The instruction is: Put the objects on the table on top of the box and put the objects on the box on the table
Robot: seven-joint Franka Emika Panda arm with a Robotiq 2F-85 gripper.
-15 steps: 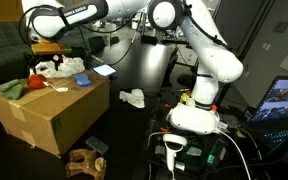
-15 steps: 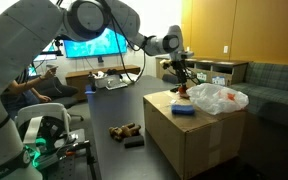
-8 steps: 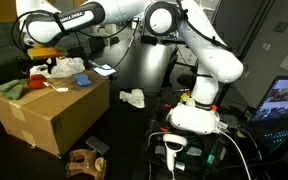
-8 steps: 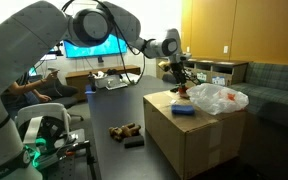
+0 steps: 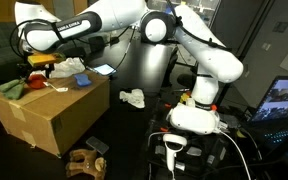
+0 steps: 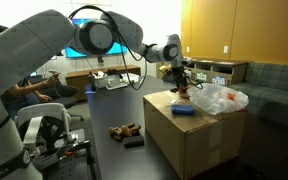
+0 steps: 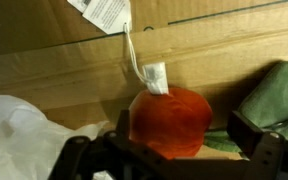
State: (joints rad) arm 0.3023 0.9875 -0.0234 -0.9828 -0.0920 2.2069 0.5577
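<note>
The red round toy sits on the cardboard box, low and centre in the wrist view, with a paper tag rising from it. The gripper straddles it, jaws apart and seemingly clear of both sides. Closing off-centre could squirt the toy sideways. A finger could also snag the green cloth just right of it or the white plastic bag at lower left. Only an exterior view shows the white crumpled thing lying off the box, mid-frame.
</note>
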